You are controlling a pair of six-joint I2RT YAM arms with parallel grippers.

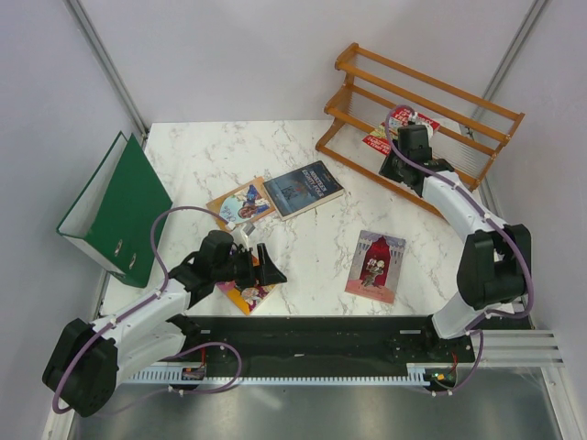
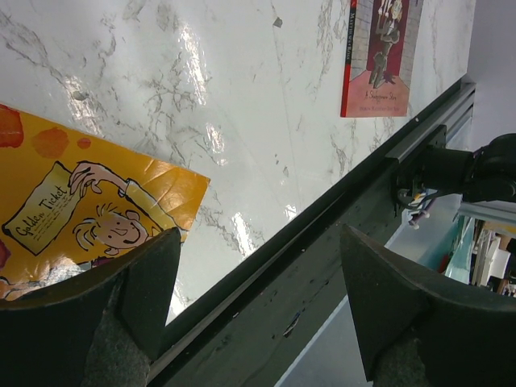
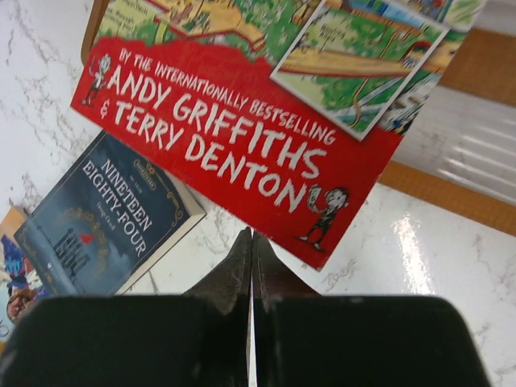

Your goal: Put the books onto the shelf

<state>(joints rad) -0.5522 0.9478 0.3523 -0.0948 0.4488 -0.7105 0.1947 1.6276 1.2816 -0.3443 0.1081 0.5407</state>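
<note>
Over at the far right corner, we start with the right gripper [image 3: 251, 235]: fingers pressed flat together, no gap showing. Their tips meet right at the lower edge of the red book [image 3: 242, 153], and we cannot tell whether they nip the cover or merely touch it. That book sits at a slant among the slats of the shelf [image 1: 431, 88]; which tier carries it we cannot make out.

Down at the near edge, the left gripper [image 2: 260, 242] stands wide apart, holding nothing. It hangs over the table's front border, and one finger [image 2: 145, 298] sits above the corner of the purple-and-yellow book [image 2: 89, 210]. The black rail [image 1: 312, 335] runs just below.

Moving outward, four books lie flat on the marble table [image 1: 220, 156], all off the shelf. The purple-and-yellow one is partly under the left arm. The tan book [image 1: 242, 205] and the dark blue book [image 1: 304, 189] lie side by side mid-table, edges touching or nearly so. The pink book [image 1: 375, 266] rests alone nearer the right arm. A green binder [image 1: 124, 215] stands open at the left edge, well apart from the shelf.
</note>
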